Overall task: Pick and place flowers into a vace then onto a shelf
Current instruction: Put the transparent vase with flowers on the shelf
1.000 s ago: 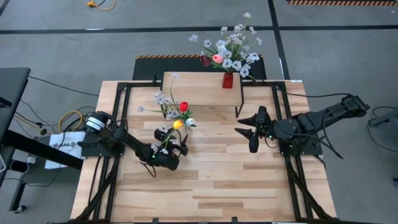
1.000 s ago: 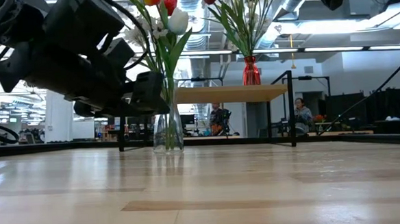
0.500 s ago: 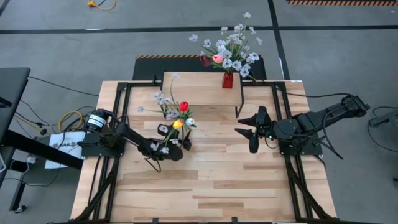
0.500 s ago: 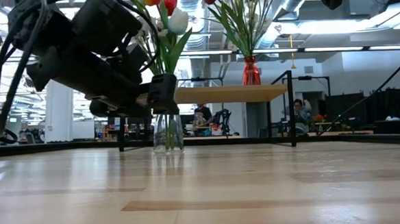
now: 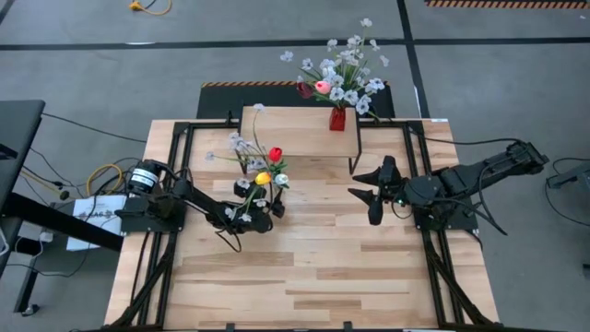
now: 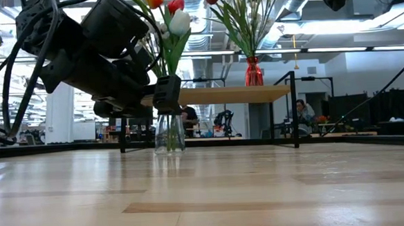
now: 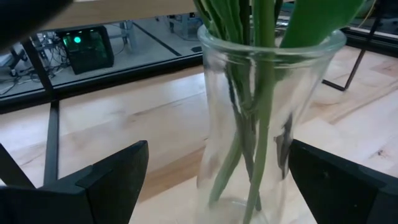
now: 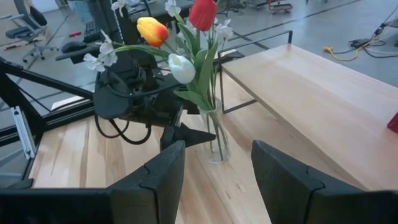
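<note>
- We saw the left gripper with fingers spread wide, flanking the clear vase of flowers without visible contact.
- The shelf, at the vase's one o'clock, bore a red vase.
- The right gripper, fingers parted and empty, waited at three o'clock.

Tulips upright in clear vase on tabletop; second bouquet on shelf

Left gripper reaches low toward table centre, fingers spread wide; right gripper waits raised, fingers parted.
</note>
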Robot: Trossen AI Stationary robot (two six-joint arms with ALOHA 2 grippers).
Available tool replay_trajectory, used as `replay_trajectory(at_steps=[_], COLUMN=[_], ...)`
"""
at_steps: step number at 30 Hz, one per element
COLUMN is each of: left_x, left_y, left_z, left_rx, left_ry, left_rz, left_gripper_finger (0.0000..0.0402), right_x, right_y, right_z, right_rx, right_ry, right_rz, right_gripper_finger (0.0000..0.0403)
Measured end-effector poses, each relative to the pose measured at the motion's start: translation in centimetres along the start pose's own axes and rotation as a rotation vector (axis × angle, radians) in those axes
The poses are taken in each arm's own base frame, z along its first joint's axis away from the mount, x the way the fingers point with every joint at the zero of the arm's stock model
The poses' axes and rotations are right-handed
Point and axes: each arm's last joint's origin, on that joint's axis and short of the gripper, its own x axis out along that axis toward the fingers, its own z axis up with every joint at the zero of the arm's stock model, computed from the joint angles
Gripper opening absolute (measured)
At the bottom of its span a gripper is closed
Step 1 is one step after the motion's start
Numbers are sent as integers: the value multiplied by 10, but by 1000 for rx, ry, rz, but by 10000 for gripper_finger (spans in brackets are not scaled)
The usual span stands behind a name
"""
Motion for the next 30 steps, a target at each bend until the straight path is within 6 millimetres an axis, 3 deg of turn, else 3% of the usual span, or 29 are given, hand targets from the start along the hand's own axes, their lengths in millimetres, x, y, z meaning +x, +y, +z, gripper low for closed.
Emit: replay_trajectory(at_steps=[25, 30], left_x=[5, 5], left_y=[0, 0], left_z=[4, 4], left_rx=[-28, -34], left_ry=[-14, -13], left_rz=[10, 9], left_gripper_finger=[367, 332], right_x=[0, 0], right_y=[0, 0], right_z=[-1, -1], right_rx=[-5, -5], right_ry=[6, 6], right_rz=[-2, -2], right_gripper_finger=[177, 177])
